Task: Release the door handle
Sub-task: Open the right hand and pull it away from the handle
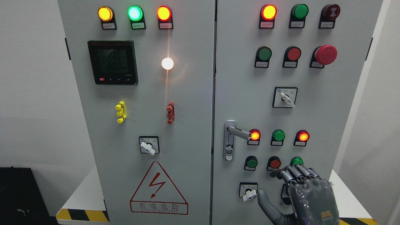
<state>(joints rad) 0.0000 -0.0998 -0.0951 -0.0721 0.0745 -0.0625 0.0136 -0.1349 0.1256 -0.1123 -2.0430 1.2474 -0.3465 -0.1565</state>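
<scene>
A silver lever door handle [238,132] sits on a metal plate with a lock [229,140] at the left edge of the right cabinet door. Nothing touches it. My right hand [292,184], dark grey with jointed fingers, comes up from the bottom right and hangs well below and right of the handle, in front of the lower push buttons. Its fingers are relaxed and spread, the thumb [265,201] pointing left, and it holds nothing. The left arm does not show.
Both cabinet doors are closed, the seam [215,93] between them. The right door carries lit and unlit buttons, a red emergency stop [325,54] and rotary switches [249,194]. The left door has a meter [113,62] and a warning triangle [157,190].
</scene>
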